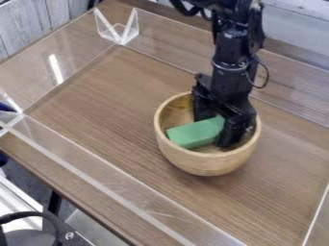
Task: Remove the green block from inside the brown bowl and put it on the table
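Although only one view is supplied, it shows the essentials. Camera view: the brown bowl (pixel 206 144) stands on the table (pixel 103 115) toward four o'clock from the middle of the frame. The green block (pixel 197 133) lies inside it, leaning on the inner slope, not flat on the bottom. The gripper (pixel 229 117) hangs straight down into the bowl at the block's two o'clock end, jaws spread wide and closed on nothing; whether a finger touches the block cannot be told.

Handling, as a judgement: the block looks rigid, light and smooth-faced, so it should not deform under pressure but could slide if pinched near a corner. It is not fragile. The best hold appears to be across its narrow width, near mid-length, on the two long side faces. The bowl seems free-standing and may shift if the block drags on the rim.

Orientation: the block's long axis runs roughly from eight o'clock to two o'clock in the frame. The two o'clock end sits higher, beneath the gripper. Its broad face is turned upward and toward the camera.
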Controlling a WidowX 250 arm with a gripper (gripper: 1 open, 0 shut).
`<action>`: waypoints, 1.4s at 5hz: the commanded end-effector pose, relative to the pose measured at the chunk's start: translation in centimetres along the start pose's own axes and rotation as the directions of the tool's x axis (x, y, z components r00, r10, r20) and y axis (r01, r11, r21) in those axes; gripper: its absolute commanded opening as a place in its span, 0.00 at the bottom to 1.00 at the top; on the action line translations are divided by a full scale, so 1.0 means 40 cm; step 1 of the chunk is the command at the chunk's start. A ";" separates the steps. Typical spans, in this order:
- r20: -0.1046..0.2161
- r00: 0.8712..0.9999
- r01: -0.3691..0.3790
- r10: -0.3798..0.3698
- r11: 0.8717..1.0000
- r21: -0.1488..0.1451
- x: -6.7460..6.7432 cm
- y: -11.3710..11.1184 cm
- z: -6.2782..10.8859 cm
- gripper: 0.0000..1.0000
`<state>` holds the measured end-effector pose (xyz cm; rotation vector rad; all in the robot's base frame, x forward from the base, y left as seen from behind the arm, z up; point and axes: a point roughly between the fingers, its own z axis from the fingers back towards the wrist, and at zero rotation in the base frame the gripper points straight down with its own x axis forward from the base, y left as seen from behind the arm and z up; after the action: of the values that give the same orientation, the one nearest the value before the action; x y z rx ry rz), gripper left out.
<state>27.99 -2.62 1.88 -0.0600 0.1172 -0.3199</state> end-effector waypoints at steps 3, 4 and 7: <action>-0.029 0.998 -0.051 0.051 0.999 -0.008 -0.008 0.053 -0.021 1.00; -0.023 0.998 -0.066 0.065 0.998 -0.007 -0.007 0.064 -0.015 1.00; 0.001 0.993 -0.121 0.121 0.993 -0.002 -0.013 0.102 0.009 1.00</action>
<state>28.89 -0.03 2.15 -0.0609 0.1149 -0.2358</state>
